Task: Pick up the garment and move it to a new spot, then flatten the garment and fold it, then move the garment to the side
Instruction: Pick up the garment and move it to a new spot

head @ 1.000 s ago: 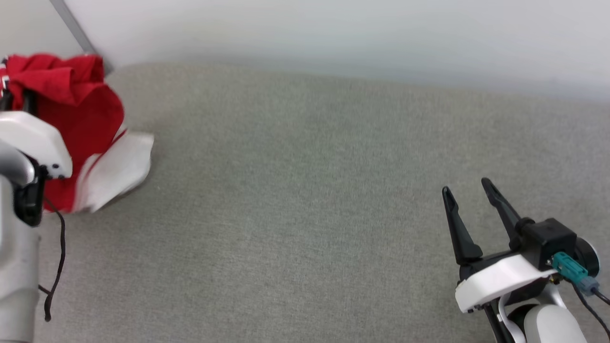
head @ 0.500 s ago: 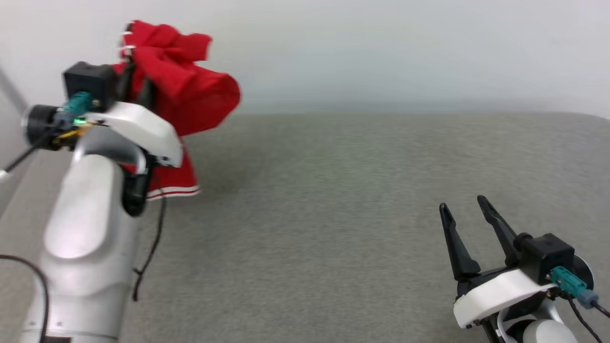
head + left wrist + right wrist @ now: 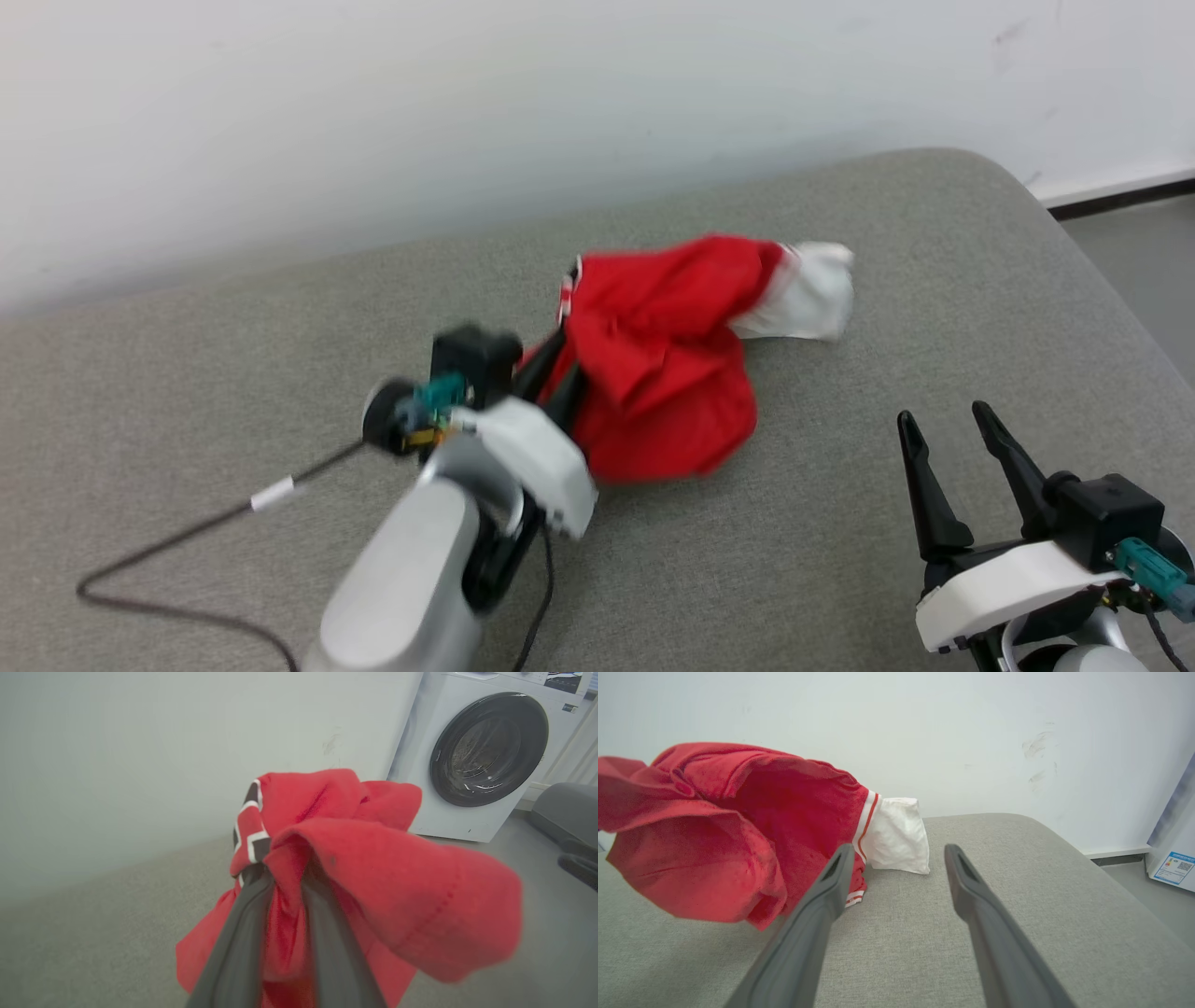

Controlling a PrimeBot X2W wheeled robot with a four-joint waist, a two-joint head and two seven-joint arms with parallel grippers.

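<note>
Your left tool pinches the garment, bunched and lifted over the middle of the grey surface; your right tool is spread, empty. Looks soft, floppy: I'd grab the white sleeve.

A grey fabric cushion with a rounded corner runs up to a white wall marked by faint scuffs. A dark skirting strip meets the grey floor beyond that corner. A white washing machine with a dark round door stands against the wall
</note>
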